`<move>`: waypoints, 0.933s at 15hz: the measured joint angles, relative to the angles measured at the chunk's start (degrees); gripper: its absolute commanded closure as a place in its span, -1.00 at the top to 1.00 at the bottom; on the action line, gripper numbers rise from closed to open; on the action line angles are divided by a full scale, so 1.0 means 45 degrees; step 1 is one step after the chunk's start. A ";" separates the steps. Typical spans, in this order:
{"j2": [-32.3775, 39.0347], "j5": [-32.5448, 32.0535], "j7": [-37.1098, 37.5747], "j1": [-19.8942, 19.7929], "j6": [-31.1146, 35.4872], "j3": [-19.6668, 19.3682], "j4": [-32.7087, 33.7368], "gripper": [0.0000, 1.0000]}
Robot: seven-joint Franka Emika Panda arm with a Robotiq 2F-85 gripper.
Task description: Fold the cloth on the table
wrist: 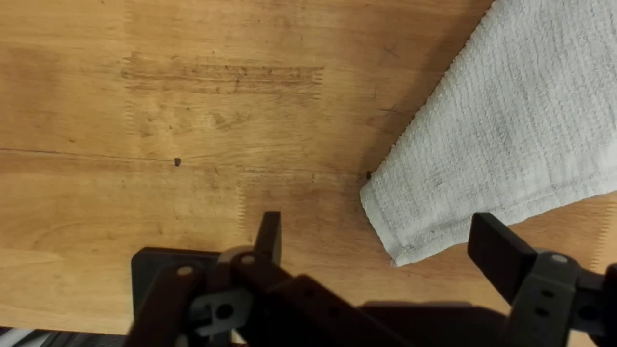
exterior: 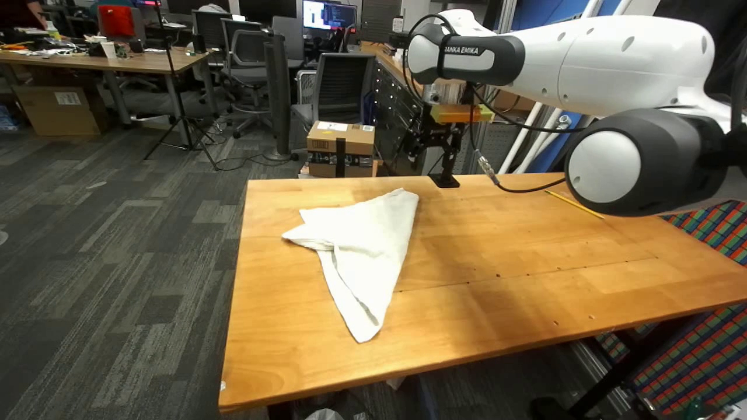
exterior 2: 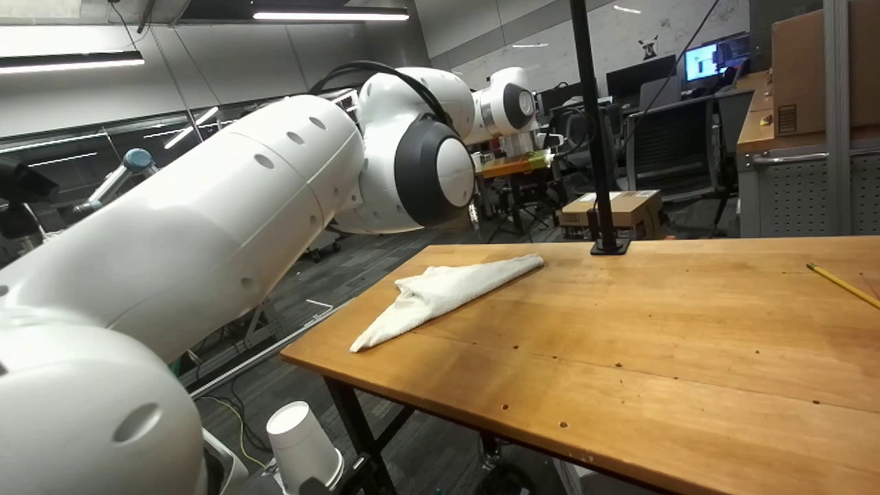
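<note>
Wrist view: the white cloth (wrist: 506,130) lies on the surface (wrist: 231,125) below the hand (wrist: 381,238), one corner showing between the fingertips (wrist: 499,255), which stand wide apart and hold nothing.

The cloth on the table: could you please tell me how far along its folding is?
Looks partly done: the cloth lies roughly triangular on the table, with overlapping layers.
In hand: nothing gripped; the end effector is open, with a corner showing between its jaws in the wrist view.
Left: probably more folding, as a crumpled flap juts from one side.
</note>
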 measured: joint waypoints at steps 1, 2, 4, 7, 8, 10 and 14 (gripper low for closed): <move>0.0071 0.0029 0.0003 0.0010 0.0005 0.0049 0.0000 1.00; 0.0154 0.0047 0.0004 0.0020 0.0009 0.0095 0.0000 1.00; 0.0329 0.0070 0.0008 0.0040 0.0013 0.0191 -0.0001 1.00; 0.0586 0.0107 0.0010 0.0082 0.0019 0.0268 -0.0002 1.00; 0.0665 0.0119 0.0010 0.0092 0.0019 0.0287 -0.0001 1.00; 0.0832 0.0137 0.0010 0.0112 0.0018 0.0320 -0.0002 1.00; 0.1127 0.0187 0.0010 0.0154 0.0011 0.0337 -0.0004 1.00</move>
